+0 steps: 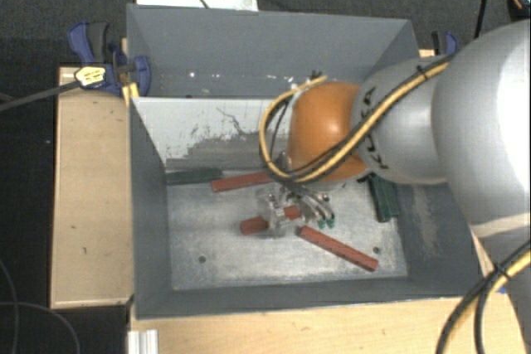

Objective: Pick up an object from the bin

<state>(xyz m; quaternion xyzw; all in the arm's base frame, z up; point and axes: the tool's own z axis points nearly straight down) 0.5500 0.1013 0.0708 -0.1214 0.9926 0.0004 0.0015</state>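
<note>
My gripper (280, 215) is low in the middle of the bin, under the orange wrist cover. Its metal tip stands right at a short red-brown bar (252, 225) that lies flat on the bin floor and runs in under the gripper from the left. A longer red-brown bar (338, 249) lies slantwise just to the gripper's right, toward the front. Another long red-brown bar (239, 181) lies behind the gripper near the back wall, with its right end hidden by the wrist. A small green piece (327, 219) shows at the gripper's right side.
A dark green bar (194, 175) lies along the back wall at the left. A second dark green bar (383, 200) lies by the right wall, partly under the arm. The arm covers the bin's back right part.
</note>
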